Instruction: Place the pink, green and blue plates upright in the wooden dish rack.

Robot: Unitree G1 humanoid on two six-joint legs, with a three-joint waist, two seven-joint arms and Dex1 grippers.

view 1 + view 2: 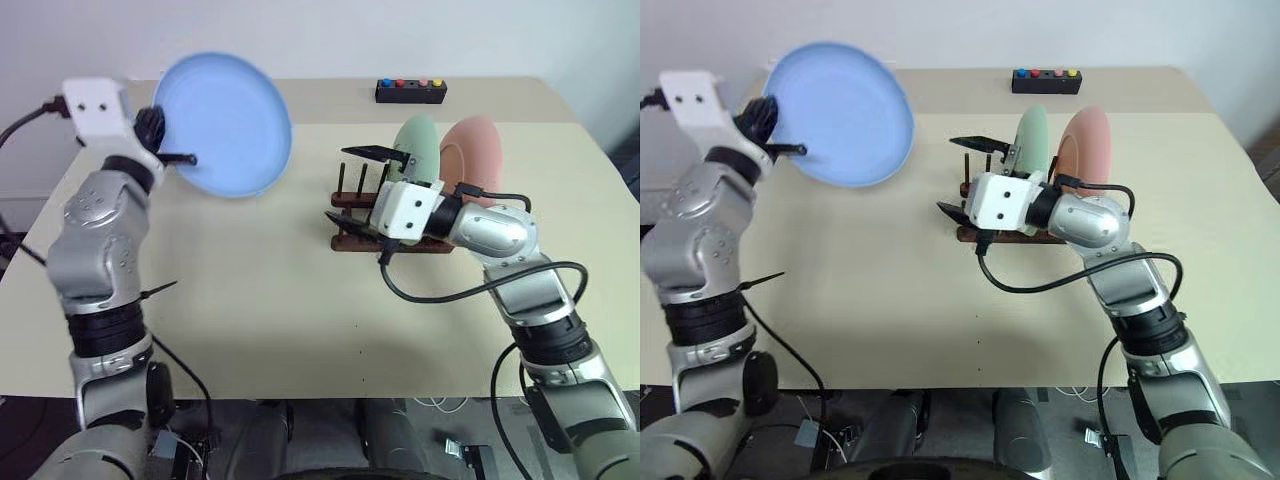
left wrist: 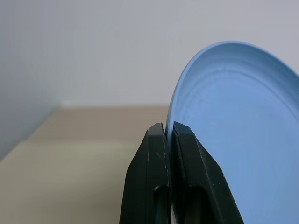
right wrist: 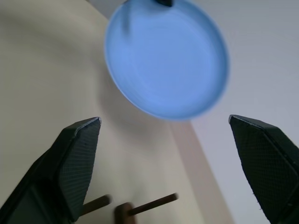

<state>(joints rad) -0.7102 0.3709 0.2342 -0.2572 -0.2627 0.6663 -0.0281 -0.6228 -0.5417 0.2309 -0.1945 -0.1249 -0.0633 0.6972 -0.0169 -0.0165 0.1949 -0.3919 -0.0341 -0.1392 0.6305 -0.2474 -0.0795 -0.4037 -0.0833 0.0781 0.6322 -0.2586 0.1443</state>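
Note:
My left gripper (image 1: 178,158) is shut on the rim of the light blue plate (image 1: 228,125), which hangs tilted in the air above the table's left half; the two black fingers (image 2: 161,154) pinch its edge. The pale green plate (image 1: 418,148) and the salmon pink plate (image 1: 474,152) stand upright side by side in the dark wooden dish rack (image 1: 352,200) at centre right. My right gripper (image 1: 352,185) is open wide, hovering at the rack's left end, its fingertips (image 3: 79,140) spread apart and facing the blue plate (image 3: 166,58).
A small black box with coloured buttons (image 1: 411,91) sits near the table's far edge. The beige table (image 1: 270,300) extends well past the rack's right and far sides. A black cable (image 1: 440,290) loops from my right forearm over the tabletop.

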